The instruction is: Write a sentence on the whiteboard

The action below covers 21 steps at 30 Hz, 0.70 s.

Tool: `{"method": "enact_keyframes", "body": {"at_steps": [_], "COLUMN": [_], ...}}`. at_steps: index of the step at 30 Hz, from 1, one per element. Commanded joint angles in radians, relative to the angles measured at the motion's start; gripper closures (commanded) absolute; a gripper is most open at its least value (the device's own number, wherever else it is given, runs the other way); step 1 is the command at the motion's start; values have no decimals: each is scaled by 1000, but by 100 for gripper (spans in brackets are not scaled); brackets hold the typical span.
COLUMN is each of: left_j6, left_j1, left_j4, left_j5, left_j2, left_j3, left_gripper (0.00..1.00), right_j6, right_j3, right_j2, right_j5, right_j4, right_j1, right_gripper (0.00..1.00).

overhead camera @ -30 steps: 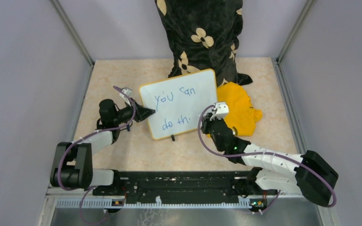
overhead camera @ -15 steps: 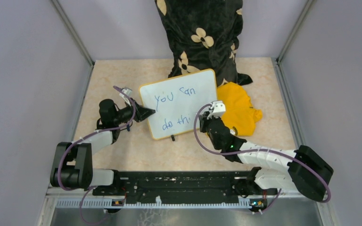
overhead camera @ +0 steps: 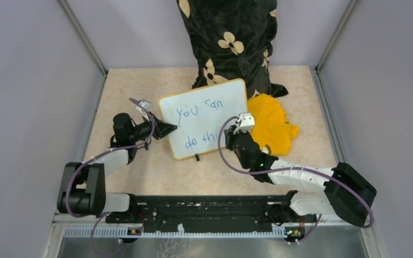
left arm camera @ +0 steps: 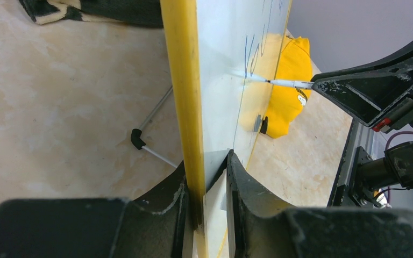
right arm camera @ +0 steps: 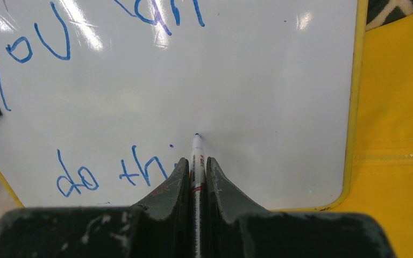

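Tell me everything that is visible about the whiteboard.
The whiteboard is a small glossy white rectangle with rounded corners and a thin yellow frame. It stands propped up on the table, a wire leg behind it. Blue handwriting reads "you can" above "do thi". The left gripper clamps one side edge; the marker tip in the right gripper touches it.

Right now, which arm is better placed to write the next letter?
Right: the right gripper holds the marker, tip at the whiteboard just after "thi". The left gripper clamps the board's edge.
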Motion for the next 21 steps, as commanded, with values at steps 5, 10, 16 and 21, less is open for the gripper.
{"method": "enact_keyframes", "body": {"at_steps": [5, 10, 16, 21], "left_j6": [91, 91, 91, 91], "left_j1": [-3, -4, -4, -4], "left_j4": [-70, -70, -70, -70], "left_j5": [-102, -103, -104, -103], "left_j2": [20, 20, 20, 20], "left_j3": [9, 9, 9, 9], "left_gripper": [100, 100, 100, 100], "right_j6": [-2, 7, 15, 22], "right_j3": [60, 49, 14, -21], "right_j2": [30, 30, 15, -13], "right_j5": [-39, -60, -67, -67], "right_j4": [27, 20, 0, -17], "right_j1": [-10, -7, -6, -6], "right_gripper": [100, 100, 100, 100]}}
